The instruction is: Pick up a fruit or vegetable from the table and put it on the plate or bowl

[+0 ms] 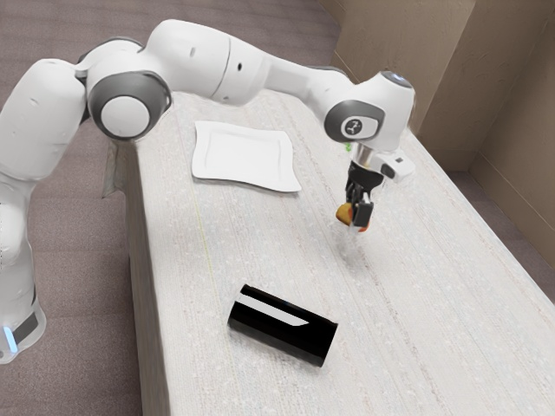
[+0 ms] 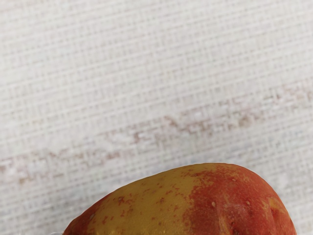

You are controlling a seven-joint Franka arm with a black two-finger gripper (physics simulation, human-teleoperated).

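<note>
A small red-and-yellow fruit (image 1: 347,214) hangs a little above the table, held between the black fingers of my gripper (image 1: 357,217), which is shut on it. In the wrist view the same fruit (image 2: 186,203) sits close under my hand, over the pale woven tabletop (image 2: 146,73). A white square plate (image 1: 245,156) lies flat on the table toward the exterior view's upper left, well apart from the gripper.
A black box-like object (image 1: 282,324) lies on its side near the table's front. The table's long edge (image 1: 143,286) runs down the exterior view's left, with carpet beyond. Brown walls stand at the upper right.
</note>
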